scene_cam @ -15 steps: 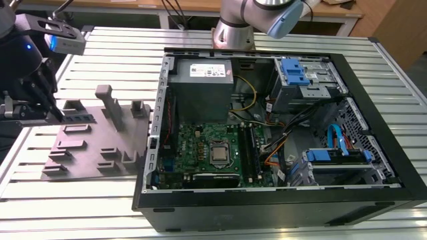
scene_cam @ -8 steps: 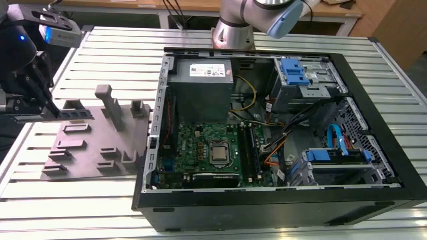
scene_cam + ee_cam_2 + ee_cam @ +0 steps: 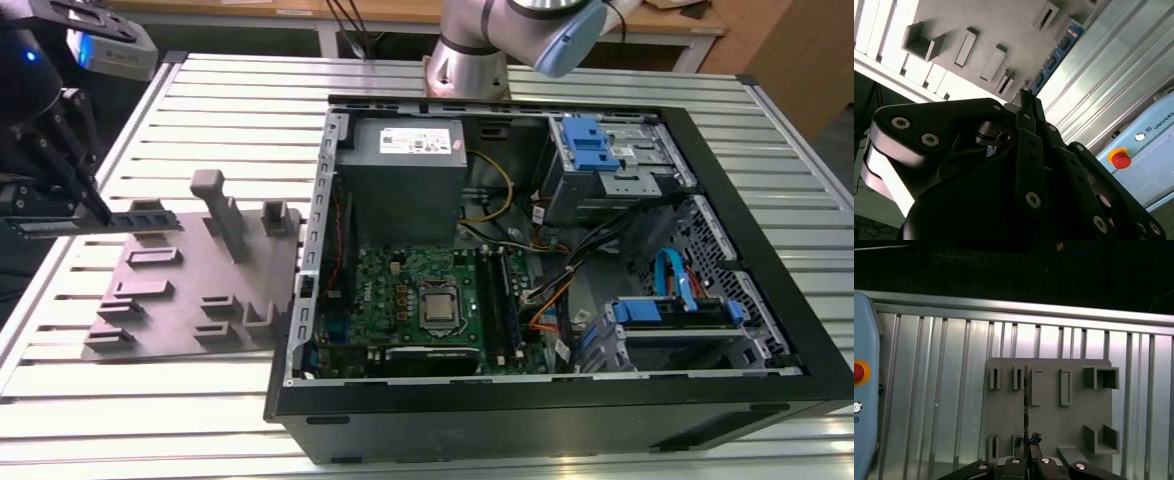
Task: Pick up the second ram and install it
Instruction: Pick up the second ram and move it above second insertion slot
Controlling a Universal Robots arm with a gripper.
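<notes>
My gripper point(image 3: 83, 212) hangs over the exterior view's left side of the table, above the grey holder plate point(image 3: 187, 295). It is shut on the second ram point(image 3: 144, 218), a slim stick that pokes out sideways from the fingers. In the second wrist view the ram point(image 3: 1056, 52) reaches away from the closed gripper point(image 3: 1025, 100) as a blue board with dark chips. Seen edge-on in the first wrist view, the ram point(image 3: 1025, 405) is a thin dark line rising from the gripper point(image 3: 1027, 447) over the plate point(image 3: 1054, 425). The green motherboard point(image 3: 414, 300) with its long black slots point(image 3: 505, 300) lies in the open case.
The open black computer case point(image 3: 707, 400) holds a grey power supply point(image 3: 407, 170), blue drive brackets point(image 3: 587, 145) and loose cables. The holder plate carries upright posts point(image 3: 220, 210). A light-blue pendant with a red button point(image 3: 1119, 159) rests on the slatted table. The arm's base point(image 3: 467, 60) stands behind the case.
</notes>
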